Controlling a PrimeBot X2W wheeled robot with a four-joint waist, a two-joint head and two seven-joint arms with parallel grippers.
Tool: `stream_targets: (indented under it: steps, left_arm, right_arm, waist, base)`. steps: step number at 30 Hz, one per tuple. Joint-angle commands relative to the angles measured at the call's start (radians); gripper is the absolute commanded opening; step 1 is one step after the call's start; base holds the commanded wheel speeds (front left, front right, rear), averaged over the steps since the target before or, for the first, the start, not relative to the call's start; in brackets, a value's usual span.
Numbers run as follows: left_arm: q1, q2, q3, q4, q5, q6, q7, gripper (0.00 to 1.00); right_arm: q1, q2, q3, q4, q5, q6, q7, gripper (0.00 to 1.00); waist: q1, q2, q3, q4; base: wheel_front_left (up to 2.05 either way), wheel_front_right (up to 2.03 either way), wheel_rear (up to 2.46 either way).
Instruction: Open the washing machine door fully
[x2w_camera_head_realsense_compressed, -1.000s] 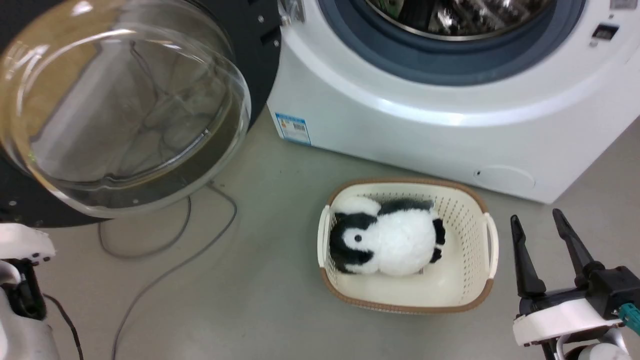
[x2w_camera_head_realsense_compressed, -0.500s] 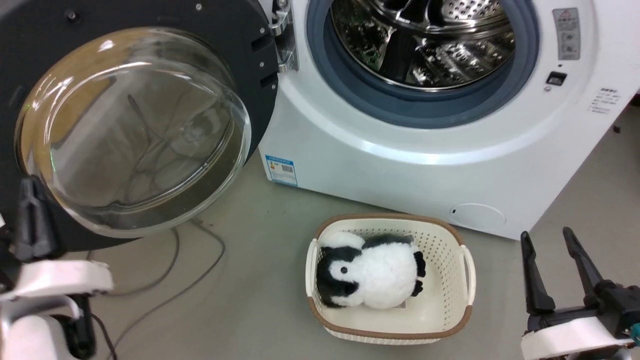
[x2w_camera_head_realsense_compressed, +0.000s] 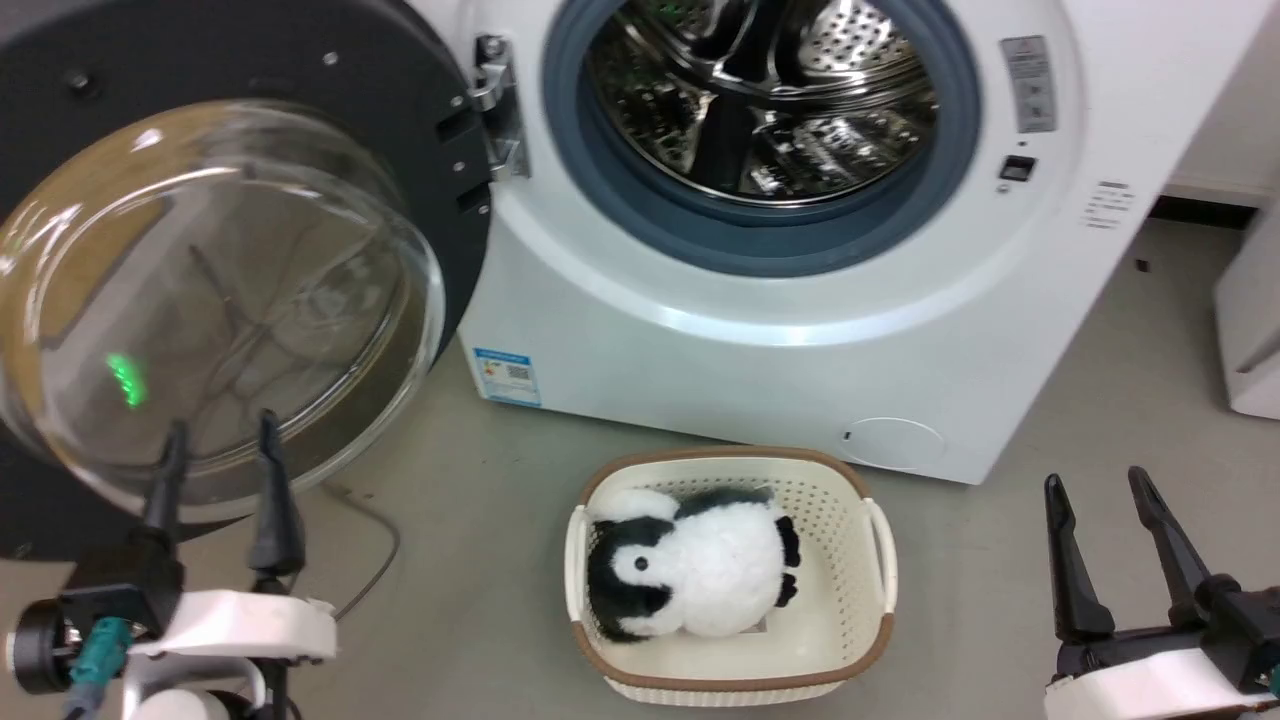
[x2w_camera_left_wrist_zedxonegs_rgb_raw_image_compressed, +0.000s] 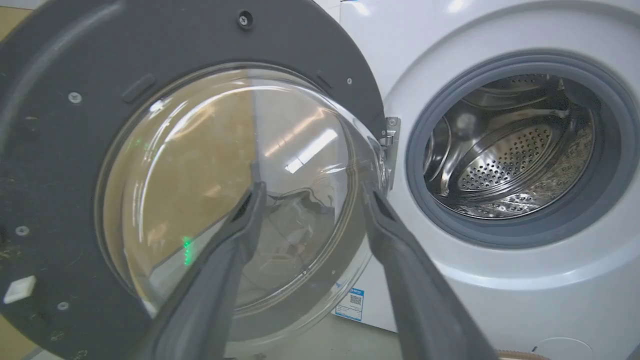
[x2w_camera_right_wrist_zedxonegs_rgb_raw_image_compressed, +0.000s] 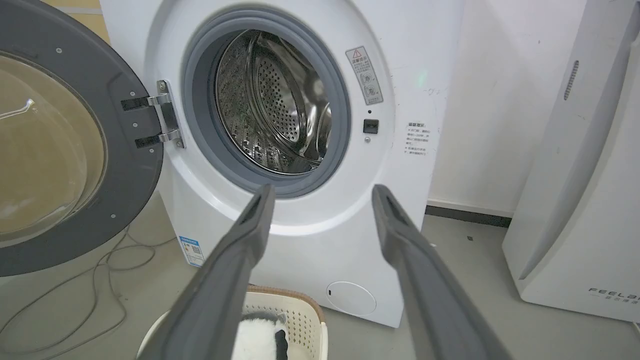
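Washing machine door (x2w_camera_head_realsense_compressed: 230, 280) open wide, just ahead of left gripper (x2w_camera_head_realsense_compressed: 222, 425); its jaws spread, empty.

We find the drum mouth (x2w_camera_head_realsense_compressed: 760, 110) unblocked, the washing machine door (x2w_camera_head_realsense_compressed: 300, 60) standing wide at left. Nearer, a basket (x2w_camera_head_realsense_compressed: 835, 500) holding a plush toy (x2w_camera_head_realsense_compressed: 700, 575) takes the floor; cables (x2w_camera_head_realsense_compressed: 398, 540) lie left.

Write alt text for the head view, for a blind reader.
The washing machine door stands wide open beside the washing machine. A basket holding a plush penguin sits in front; the left hand and right hand are open.
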Motion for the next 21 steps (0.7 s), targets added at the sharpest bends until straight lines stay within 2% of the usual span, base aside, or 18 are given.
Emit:
stream_targets:
  steps: [1,9,21]
  left_arm:
    - [0.022,-0.003,-0.017,-0.006,-0.010,-0.004,-0.004,1.00]
    - [0.071,-0.006,-0.131,0.016,-0.014,-0.005,-0.004,1.00]
    - [0.097,-0.007,-0.181,0.029,-0.027,0.005,-0.004,1.00]
  right_arm:
    - [0.017,0.005,-0.001,-0.008,0.010,0.001,-0.004,1.00]
    - [0.037,0.005,0.003,-0.013,0.017,0.001,-0.004,1.00]
    - [0.041,0.005,0.009,-0.012,0.020,0.001,-0.004,1.00]
  waist:
    - [0.0001,0.0000,-0.009,-0.022]
    - [0.0001,0.0000,-0.022,-0.082]
    - [0.0001,0.0000,-0.021,-0.146]
  base:
    - [0.00,0.00,0.00]
    - [0.00,0.00,0.00]
    - [0.00,0.00,0.00]
